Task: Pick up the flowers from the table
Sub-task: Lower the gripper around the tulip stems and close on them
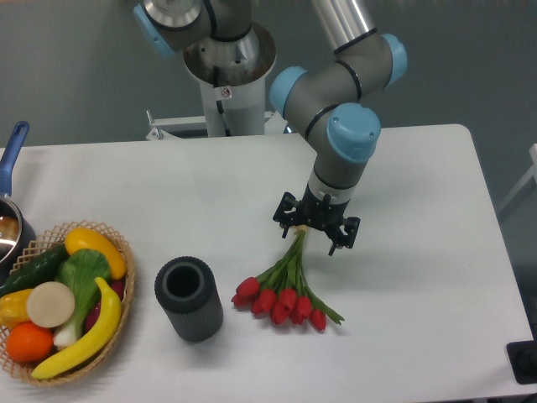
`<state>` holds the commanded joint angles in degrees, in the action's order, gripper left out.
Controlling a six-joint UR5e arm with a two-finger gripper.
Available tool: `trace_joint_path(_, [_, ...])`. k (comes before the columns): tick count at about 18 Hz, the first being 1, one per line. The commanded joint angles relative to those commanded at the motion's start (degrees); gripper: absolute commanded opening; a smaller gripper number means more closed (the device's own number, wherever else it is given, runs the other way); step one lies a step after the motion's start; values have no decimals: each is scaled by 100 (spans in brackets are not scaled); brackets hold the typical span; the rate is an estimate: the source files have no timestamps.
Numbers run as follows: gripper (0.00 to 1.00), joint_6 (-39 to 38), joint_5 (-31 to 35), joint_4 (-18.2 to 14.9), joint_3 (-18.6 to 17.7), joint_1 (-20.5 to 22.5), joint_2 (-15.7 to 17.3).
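Red tulip buds of the flowers lie on the white surface beside a dark cylinder; the gripper straddles the green stems, jaws spread, to close there.

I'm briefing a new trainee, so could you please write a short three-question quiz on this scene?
1. True or false: the gripper is over the stems of the flowers.
2. What stands left of the flowers? A) cylinder B) kettle C) book
3. Fill in: the banana lies in the ____.

Key:
1. True; the buds lie on the table.
2. A, the dark cylinder.
3. Basket, holding the banana.
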<state>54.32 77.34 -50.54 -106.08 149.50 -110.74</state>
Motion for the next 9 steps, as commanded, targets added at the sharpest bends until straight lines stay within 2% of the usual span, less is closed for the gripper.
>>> trace_joint_path(9, [100, 0, -9, 97, -44, -149, -220])
